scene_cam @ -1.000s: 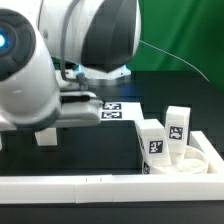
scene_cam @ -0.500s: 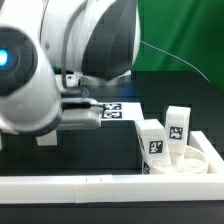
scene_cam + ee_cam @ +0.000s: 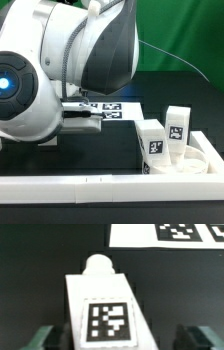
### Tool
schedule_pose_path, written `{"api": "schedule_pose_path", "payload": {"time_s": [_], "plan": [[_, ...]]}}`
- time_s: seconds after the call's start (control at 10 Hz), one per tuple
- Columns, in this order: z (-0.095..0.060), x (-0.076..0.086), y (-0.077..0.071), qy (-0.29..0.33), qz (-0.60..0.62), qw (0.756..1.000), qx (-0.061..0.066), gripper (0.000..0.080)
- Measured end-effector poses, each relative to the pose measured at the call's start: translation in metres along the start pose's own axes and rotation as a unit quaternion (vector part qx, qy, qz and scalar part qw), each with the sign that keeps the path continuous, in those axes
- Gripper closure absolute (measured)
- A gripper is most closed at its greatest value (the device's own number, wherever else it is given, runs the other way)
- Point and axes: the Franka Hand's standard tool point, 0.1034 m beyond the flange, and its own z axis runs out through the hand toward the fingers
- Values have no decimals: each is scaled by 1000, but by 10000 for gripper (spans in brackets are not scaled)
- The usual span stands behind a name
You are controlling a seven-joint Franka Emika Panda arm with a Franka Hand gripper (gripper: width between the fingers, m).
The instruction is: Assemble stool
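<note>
A block leg (image 3: 108, 308) lies on the dark tabletop (image 3: 45, 255) directly under the wrist camera, tag up, its rounded peg end pointing toward the marker board (image 3: 165, 235). The gripper (image 3: 125, 339) has its jaws spread wide, one tip on either side of the leg and neither touching it. In the exterior view the arm hides this leg; two more legs (image 3: 176, 125) stand on the round seat (image 3: 200, 160). Closing off-centre could twist the leg or squeeze it out sideways.
</note>
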Motion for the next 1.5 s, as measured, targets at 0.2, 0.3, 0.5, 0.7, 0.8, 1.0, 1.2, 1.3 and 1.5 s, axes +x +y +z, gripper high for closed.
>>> {"api": "schedule_pose_path", "payload": {"time_s": [0.2, 0.3, 0.5, 0.7, 0.8, 1.0, 1.2, 1.3, 1.5], "plan": [[0, 0, 0, 0, 0, 1000, 0, 475], [0, 0, 0, 0, 0, 1000, 0, 475], [0, 0, 0, 0, 0, 1000, 0, 475], [-3, -1, -1, 0, 2, 1000, 1, 475], [-35, -12, -9, 18, 0, 1000, -3, 475], [-75, -40, -17, 60, 6, 998, -1, 475], [-74, -31, -14, 78, 6, 997, -4, 475], [-81, -28, -13, 118, 5, 993, -8, 475], [-121, -51, -39, 176, 14, 984, -3, 475]]}}
